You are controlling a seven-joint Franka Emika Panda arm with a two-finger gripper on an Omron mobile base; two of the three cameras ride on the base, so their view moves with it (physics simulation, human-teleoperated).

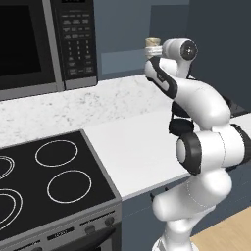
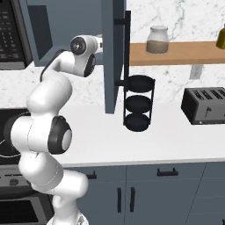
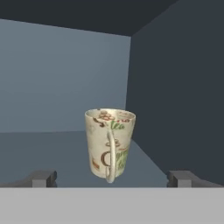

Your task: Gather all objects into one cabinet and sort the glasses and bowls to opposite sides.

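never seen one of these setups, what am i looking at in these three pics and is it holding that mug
It is a rendered kitchen with a white robot arm on a driving base. Two pictures come from cameras on the base, behind the arm to its left and right. The third comes from a camera on the hand, looking along the gripper into the slate blue-grey cabinet.

The cream mug stands upright on the cabinet shelf, handle toward the camera. The fingertips sit wide apart either side of it, so nothing is held.

On the white counter stand a black three-tier rack and a toaster. A stove lies left, under a microwave.
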